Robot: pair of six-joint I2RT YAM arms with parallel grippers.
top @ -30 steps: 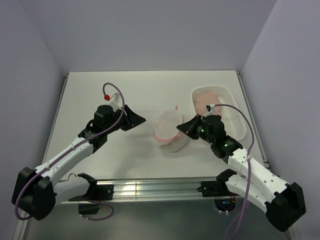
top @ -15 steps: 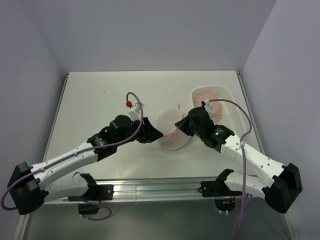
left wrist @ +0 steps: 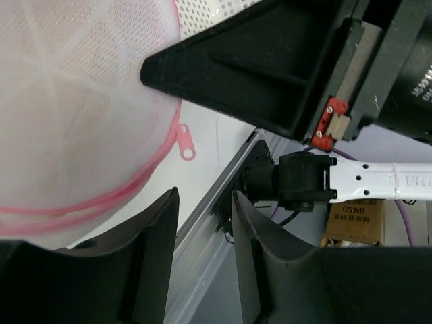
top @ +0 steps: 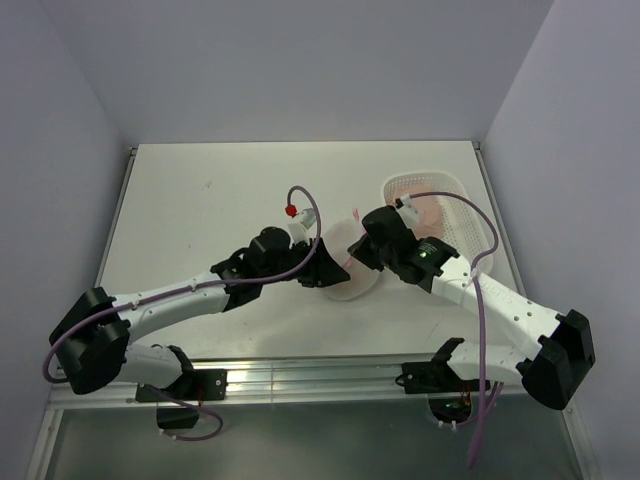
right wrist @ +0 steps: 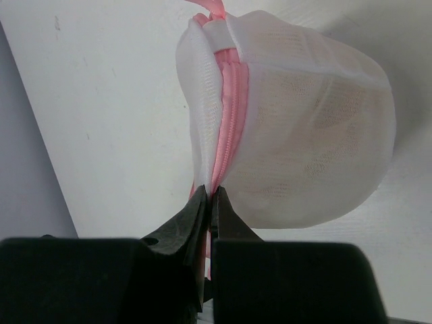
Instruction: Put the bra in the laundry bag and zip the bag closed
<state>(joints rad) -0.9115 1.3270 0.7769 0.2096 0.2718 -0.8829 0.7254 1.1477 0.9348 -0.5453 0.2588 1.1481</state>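
The laundry bag (top: 350, 281) stands near the middle of the white tabletop (top: 230, 190), between the ends of the two arms. It rests on its edge, with the pink zipper (right wrist: 229, 101) running up between its two white mesh halves.

The bra (right wrist: 307, 142) is inside the bag. In the right wrist view it shows only as a tan tint through the mesh of the right-hand half, and its shape cannot be made out.

The right arm (top: 480, 295) reaches in from the right. Its jaws are pressed together with no gap, pinching the pink zipper seam at the bag's near end. I cannot tell whether the zipper is shut along its whole length.

The left arm (top: 180, 300) stretches across from the left, and its jaws sit just beside the bag's near-left side. They stand partly open with a clear gap between them, and nothing is gripped. I cannot tell whether they touch the mesh.

In the left wrist view a small pink zipper pull (left wrist: 183, 142) hangs from the bag's pink rim. A black finger of the right arm (left wrist: 243, 67) points its tip at that rim.

A white perforated basket (top: 470, 235) sits to the right of the bag, near the tabletop's right edge, with a pale pink garment (top: 425, 205) lying inside it.
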